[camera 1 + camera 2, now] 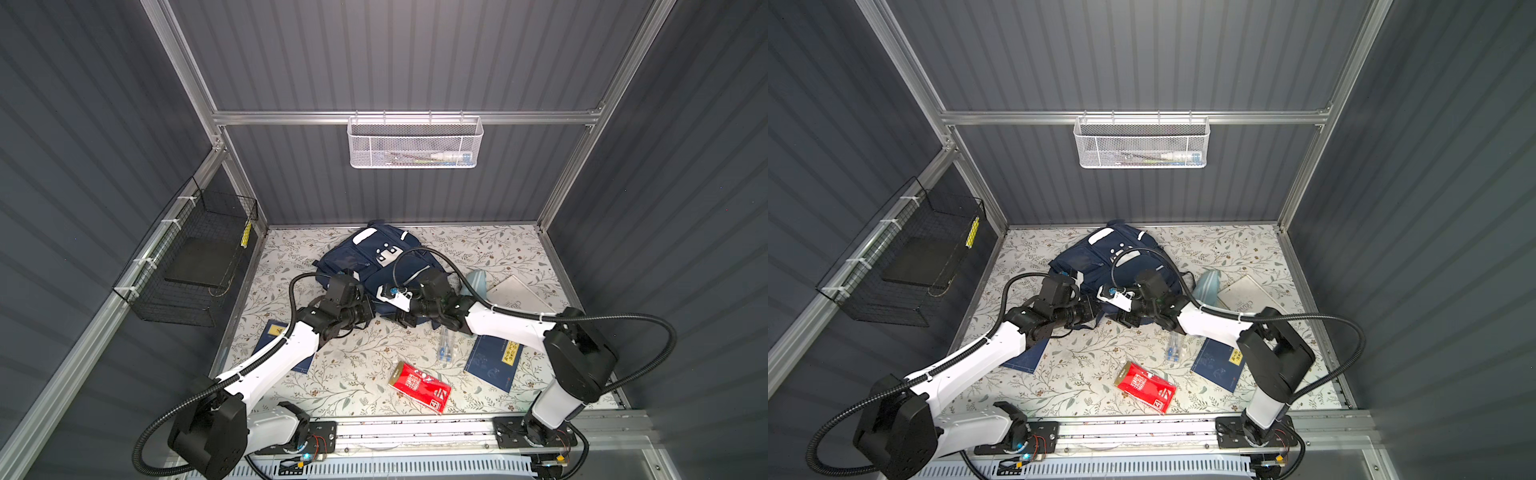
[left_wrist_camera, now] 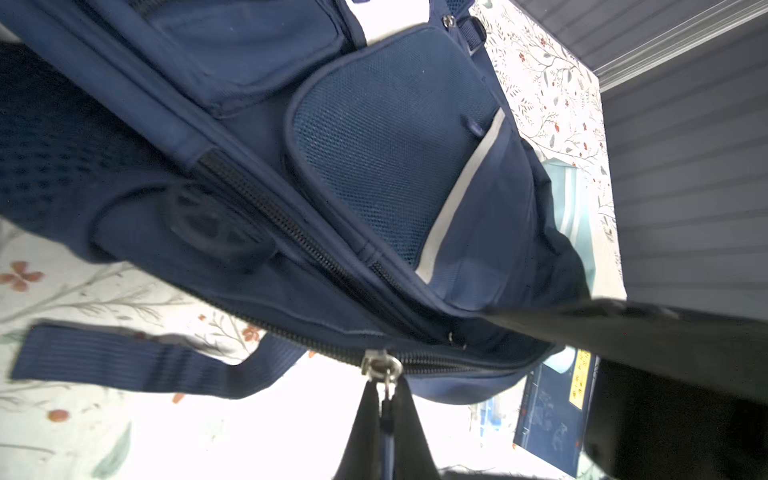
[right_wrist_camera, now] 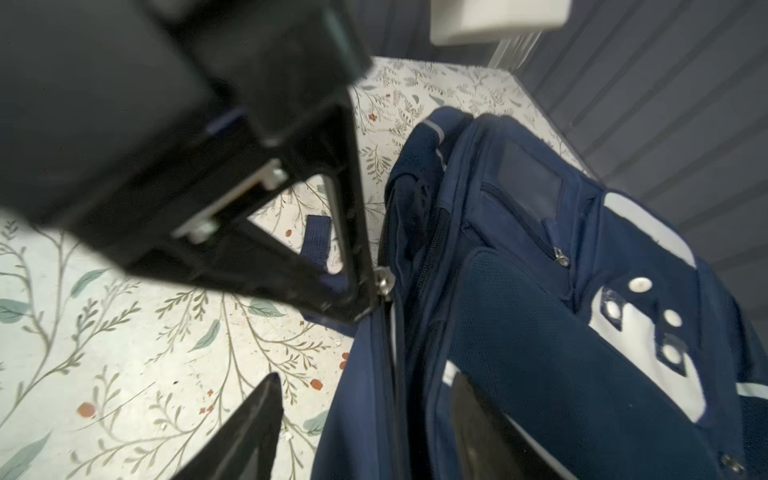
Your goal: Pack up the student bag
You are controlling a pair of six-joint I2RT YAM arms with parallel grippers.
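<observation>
I was opening the student bag [image 1: 353, 257]. My left gripper [image 2: 385, 409] pinched the zip pull [image 2: 385, 384] tight. My right gripper [image 3: 365, 376] gaped, holding nothing, I think. Next I had to drag the zip along.

Navy bag [image 1: 353, 257] with white stripes and white patch. Cream tabletop [image 1: 357, 374] printed with green leafy sprigs. Red packet [image 1: 419, 387]. Navy book [image 1: 490, 368], yellow label. Pale blue pouch [image 1: 480, 279].
</observation>
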